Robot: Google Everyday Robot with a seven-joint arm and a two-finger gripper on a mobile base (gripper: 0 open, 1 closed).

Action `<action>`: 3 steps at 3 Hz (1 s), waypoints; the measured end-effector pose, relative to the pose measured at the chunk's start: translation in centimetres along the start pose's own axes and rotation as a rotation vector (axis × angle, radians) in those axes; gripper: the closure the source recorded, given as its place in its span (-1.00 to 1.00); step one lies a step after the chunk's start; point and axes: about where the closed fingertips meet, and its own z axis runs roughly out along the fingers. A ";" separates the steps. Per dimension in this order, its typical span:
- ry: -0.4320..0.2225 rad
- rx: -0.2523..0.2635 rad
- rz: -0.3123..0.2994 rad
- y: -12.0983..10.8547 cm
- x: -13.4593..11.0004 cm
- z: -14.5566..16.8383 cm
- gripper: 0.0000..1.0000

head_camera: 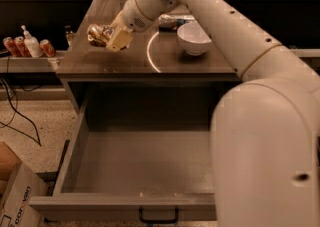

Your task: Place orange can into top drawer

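The orange can [99, 34], shiny gold-orange, is at the left part of the dark cabinet top [100, 61]. My gripper [114, 39] is shut on its right side and holds it just above the surface, lying sideways. The top drawer [125, 205] is pulled fully open below the cabinet top. Its inside is empty, and its black handle [158, 217] is at the front panel. My white arm [260, 121] reaches in from the lower right and hides the drawer's right part.
A white bowl [194, 37] stands on the cabinet top to the right of my gripper, with a silver-and-blue can [172, 21] lying behind it. Red cans [46, 47] and a white bottle [31, 44] sit on a low shelf at left. A cardboard box [15, 196] is at the lower left.
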 end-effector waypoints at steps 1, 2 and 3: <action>-0.029 0.014 -0.068 2.2 -0.9 -2.3 1.00; -0.047 0.020 -0.118 5.5 -1.5 -4.6 1.00; -0.083 0.031 -0.101 9.4 -0.7 -6.1 1.00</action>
